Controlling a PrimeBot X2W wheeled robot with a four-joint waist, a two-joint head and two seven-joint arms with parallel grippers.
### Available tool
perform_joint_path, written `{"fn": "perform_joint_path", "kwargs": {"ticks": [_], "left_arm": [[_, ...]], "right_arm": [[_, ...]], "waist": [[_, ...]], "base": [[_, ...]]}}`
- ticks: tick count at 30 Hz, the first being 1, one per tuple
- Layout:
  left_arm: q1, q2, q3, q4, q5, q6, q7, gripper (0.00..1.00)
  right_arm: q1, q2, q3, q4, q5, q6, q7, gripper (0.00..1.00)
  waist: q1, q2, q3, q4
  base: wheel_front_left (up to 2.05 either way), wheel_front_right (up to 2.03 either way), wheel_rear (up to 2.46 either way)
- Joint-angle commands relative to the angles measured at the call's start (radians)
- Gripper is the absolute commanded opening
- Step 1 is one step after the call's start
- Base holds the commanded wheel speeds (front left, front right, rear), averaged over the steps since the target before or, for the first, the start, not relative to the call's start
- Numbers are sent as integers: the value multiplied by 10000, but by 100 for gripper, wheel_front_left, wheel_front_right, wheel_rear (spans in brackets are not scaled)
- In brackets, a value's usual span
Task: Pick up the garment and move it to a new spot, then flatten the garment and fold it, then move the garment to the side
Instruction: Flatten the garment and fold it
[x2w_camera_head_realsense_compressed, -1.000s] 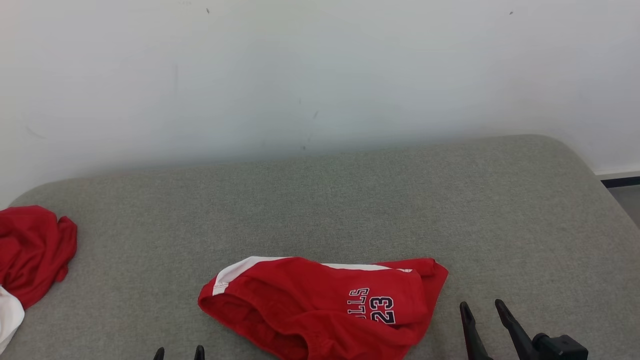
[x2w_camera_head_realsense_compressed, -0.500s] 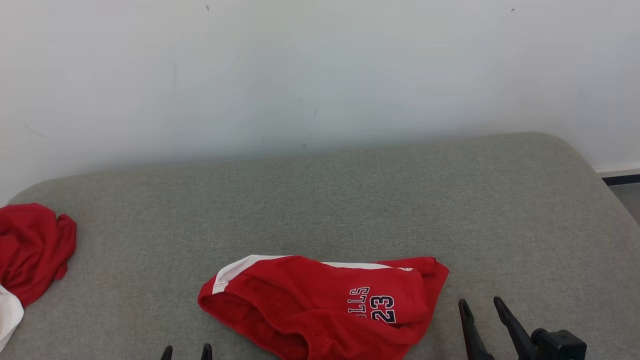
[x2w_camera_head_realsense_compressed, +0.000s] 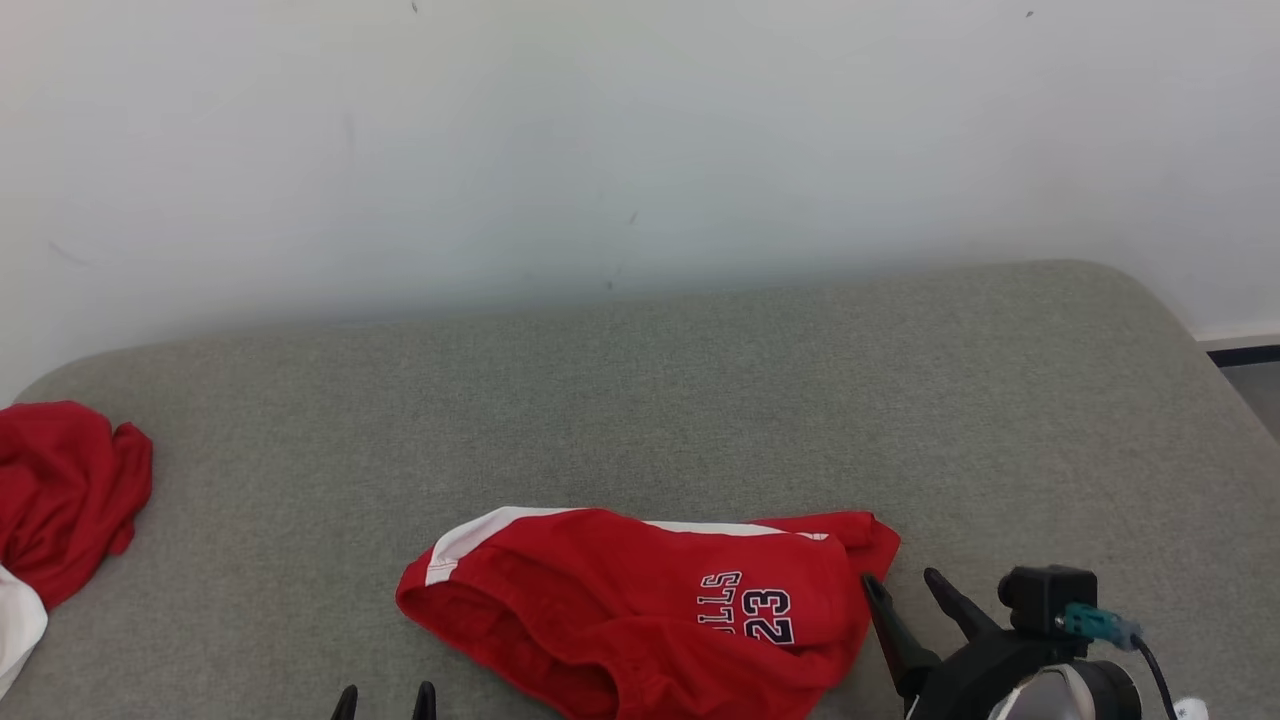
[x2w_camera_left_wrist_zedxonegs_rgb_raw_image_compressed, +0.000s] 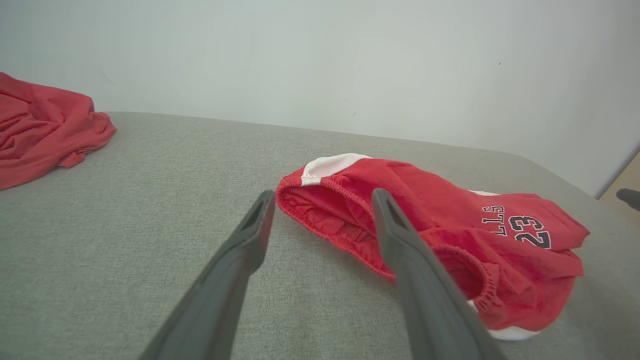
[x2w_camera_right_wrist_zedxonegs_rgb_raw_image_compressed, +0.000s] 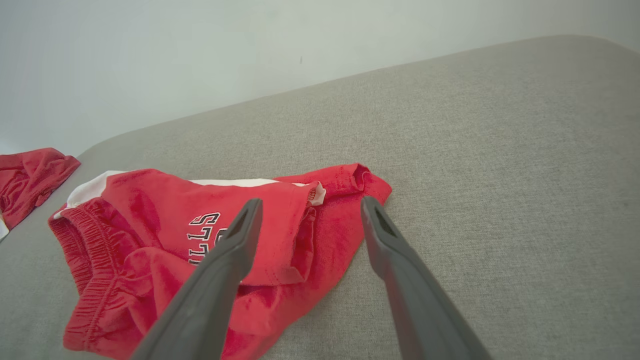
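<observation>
1. Shorts crumpled at 6 o'clock on grey pad; left jaws and right jaws both apart, empty.
2. Right jaws pinch hem corner at shorts' 3 o'clock, left jaws take waistband at 9; lift together.

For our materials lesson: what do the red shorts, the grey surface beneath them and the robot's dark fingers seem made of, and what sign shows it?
Red shorts: soft matte knit, probably cotton or polyester; it crumples, with a gathered elastic waistband.
Grey surface: coarse woven upholstery fabric, matte; flecked weave shows.
Fingers: likely hard plastic, dull dark grey; smooth, rigid moulded edges.
</observation>
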Motion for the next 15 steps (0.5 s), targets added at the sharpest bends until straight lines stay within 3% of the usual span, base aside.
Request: {"fn": "perform_joint_path", "kwargs": {"ticks": [1,15], "left_arm": [[-148,-7,-74,45,-114,10,-33,100],[-83,134,-466,102,-172,9,-33,100]], "right_arm": [[-380,8,51,275,125,13,612,100],[-2196,181,-357,2053,545,13,3045,100]], "waist": [[0,0,54,105],[0,0,226,774]], "base": [[0,0,0],[0,0,0]]}}
